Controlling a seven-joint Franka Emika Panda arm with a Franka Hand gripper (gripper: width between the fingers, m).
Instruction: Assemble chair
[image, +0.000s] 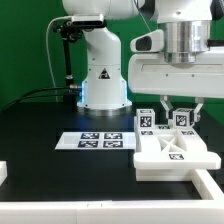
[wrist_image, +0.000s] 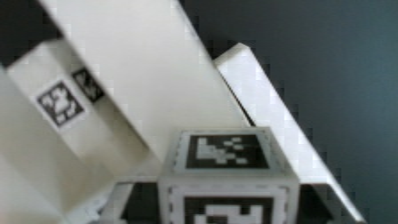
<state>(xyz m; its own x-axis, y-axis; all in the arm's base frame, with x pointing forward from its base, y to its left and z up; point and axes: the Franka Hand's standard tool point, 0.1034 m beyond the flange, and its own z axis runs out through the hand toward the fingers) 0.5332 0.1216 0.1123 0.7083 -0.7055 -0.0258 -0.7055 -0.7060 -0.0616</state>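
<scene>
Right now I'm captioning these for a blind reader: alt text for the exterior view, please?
A white robot hand hangs just above a chunky white chair part with tagged posts on a black table. A flat marker board lies toward the exterior view's left of it.

Marker board, tabletop and green backdrop

A black tabletop (image: 40, 120) carries the marker board (image: 93, 141), a thin white strip with several square black-and-white tags that lies flat near the middle of the exterior view. Behind it hangs a green backdrop (image: 25, 45). A black cable (image: 45, 92) runs along the far edge of the tabletop. A white rim piece (image: 3, 172) sits at the exterior view's left.
</scene>
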